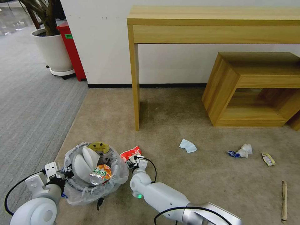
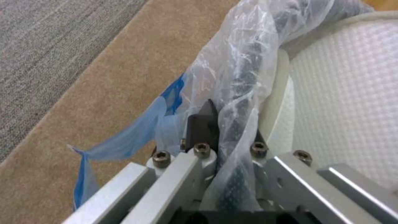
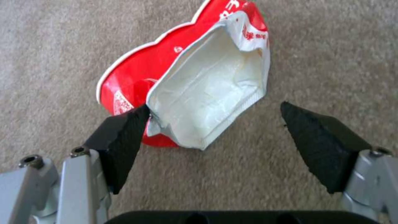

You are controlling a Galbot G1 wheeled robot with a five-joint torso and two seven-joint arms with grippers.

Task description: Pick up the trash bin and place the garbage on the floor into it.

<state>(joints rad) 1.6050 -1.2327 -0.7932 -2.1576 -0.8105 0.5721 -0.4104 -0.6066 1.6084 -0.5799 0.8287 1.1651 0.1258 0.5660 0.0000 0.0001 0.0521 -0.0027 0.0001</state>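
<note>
Head view: the left gripper (image 1: 64, 175) holds the trash bin (image 1: 93, 175) by its rim on the robot's left, keeping the mouth turned upward and near the litter, so that each piece has a short way to travel. The bin already carries two white slippers (image 1: 86, 162) and a crushed can (image 1: 99, 175), standing on end against the clear liner bag (image 1: 120, 170) with its yellow smiley face (image 1: 98, 147). In the left wrist view the jaws are clamped on the bin's rim through the crinkled plastic, with a slipper's white textured surface (image 2: 344, 102) pressed just beside them; a thin blue strip of film (image 2: 124, 140) trails from the grip over the beige carpet (image 2: 104, 77).

The right gripper (image 1: 135, 158) reaches low beside the bin, over a red wrapper (image 1: 130, 153) that lies on the floor touching the liner's edge. In the right wrist view its jaws are spread wide, with nothing between them yet; one black fingertip (image 3: 120, 137) touches the wrapper's (image 3: 195, 84) torn end, while the other stands apart on bare carpet. That straddling pose suits a pinch across the flat, open packet.

More garbage lies well apart on the carpet to the right: a pale blue scrap (image 1: 187, 146), crumpled white paper with a blue piece (image 1: 241, 151), a small printed wrapper (image 1: 268, 159) and a wooden stick (image 1: 284, 200). I judge the task partly done.
</note>
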